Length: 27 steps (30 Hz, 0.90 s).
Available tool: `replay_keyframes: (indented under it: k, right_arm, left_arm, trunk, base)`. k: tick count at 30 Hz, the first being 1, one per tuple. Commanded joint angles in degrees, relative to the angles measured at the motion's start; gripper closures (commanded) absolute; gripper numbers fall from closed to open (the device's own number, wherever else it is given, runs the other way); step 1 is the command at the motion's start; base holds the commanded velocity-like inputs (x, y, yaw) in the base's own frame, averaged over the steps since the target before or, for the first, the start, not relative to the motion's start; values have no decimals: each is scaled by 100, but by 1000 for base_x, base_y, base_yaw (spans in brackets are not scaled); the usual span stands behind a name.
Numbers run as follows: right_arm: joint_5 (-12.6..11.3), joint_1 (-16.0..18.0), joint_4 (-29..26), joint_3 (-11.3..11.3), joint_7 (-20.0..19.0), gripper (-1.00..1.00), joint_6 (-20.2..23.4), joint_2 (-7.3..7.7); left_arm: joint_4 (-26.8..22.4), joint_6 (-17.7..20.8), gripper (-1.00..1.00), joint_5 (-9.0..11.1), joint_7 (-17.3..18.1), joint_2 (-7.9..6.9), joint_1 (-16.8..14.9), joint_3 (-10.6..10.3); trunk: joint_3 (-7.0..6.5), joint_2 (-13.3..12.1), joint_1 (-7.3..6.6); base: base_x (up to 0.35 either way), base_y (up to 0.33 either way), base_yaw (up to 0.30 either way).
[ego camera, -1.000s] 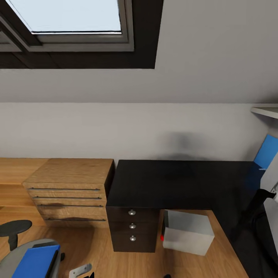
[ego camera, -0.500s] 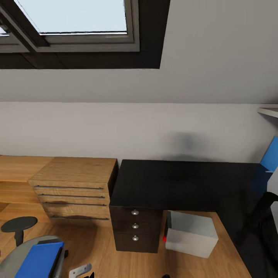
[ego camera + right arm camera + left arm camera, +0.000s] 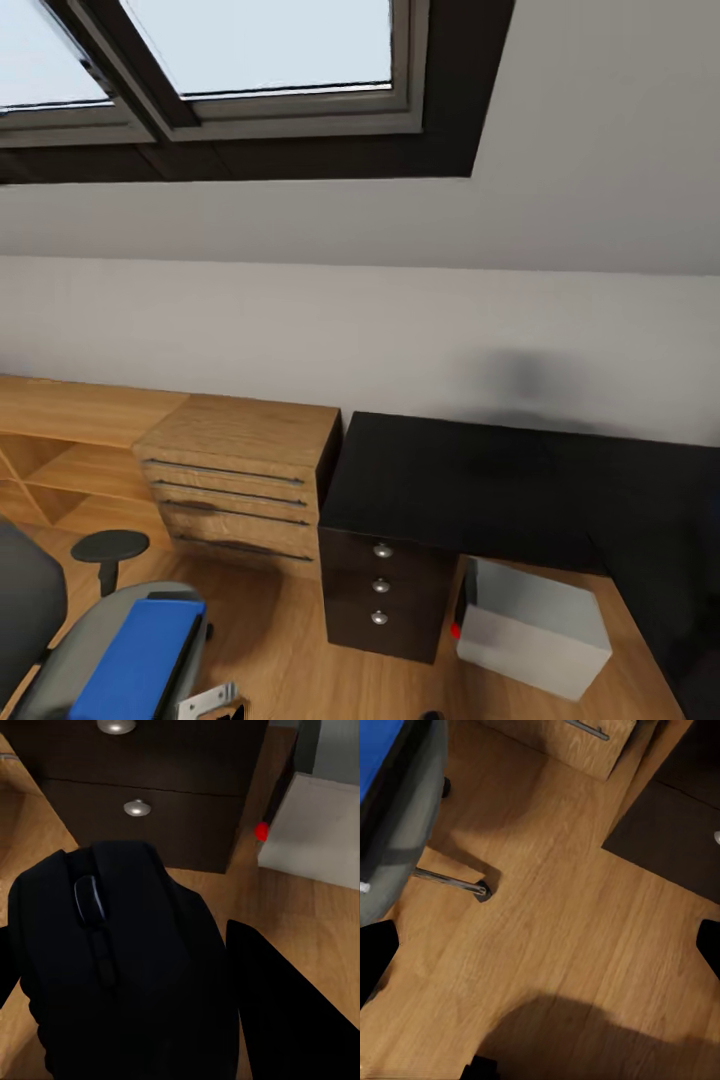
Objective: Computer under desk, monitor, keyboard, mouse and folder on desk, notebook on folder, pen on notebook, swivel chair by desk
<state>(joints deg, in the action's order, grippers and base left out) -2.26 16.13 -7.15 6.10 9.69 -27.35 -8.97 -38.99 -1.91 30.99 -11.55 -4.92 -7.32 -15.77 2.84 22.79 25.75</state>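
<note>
Mouse (image 3: 120,967) sits gripped between the right end effector (image 3: 127,1020) fingers — before the desk drawers (image 3: 150,780).

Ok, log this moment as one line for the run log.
right gripper: shut on mouse | left gripper: open, over floor | folder: on swivel chair | computer: under desk

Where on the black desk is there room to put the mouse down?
The desk top looks bare from the edge above the drawer unit back to the grey wall. The right gripper holds the mouse. The floor under the desk is crowded by the computer.
</note>
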Motion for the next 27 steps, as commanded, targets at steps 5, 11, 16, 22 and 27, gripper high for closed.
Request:
replay_keyframes:
  k: [5, 11, 16, 22, 27]
  right_arm:
    - [-38, 4, 3, 49, 24, 100, -16, 1]
    - [-38, 6, 3, 49, 24, 100, -16, 1]
    - [-31, 5, 3, 49, 24, 100, -16, 1]
    - [-29, 4, 3, 49, 24, 100, -16, 1]
    - [-29, 4, 3, 49, 24, 100, -16, 1]
  left_arm:
    - [-4, -20, -100, 56, -49, -9, -7, -48]
    - [-4, -20, -100, 56, -49, -9, -7, -49]
    - [-4, -24, -100, 56, -49, -8, -7, -44]
    - [222, -20, -100, 49, -49, -4, -6, -73]
    - [240, -20, -100, 48, -49, -2, -6, -75]
  trunk:
    - [13, 13, 4]
    - [13, 13, 4]
    - [13, 13, 4]
    - [13, 13, 4]
    - [22, 13, 4]
  base:
    - [0, 0, 279]
    - [0, 0, 280]
    - [72, -105, 281]
    - [61, -84, 281]
    - [2, -3, 280]
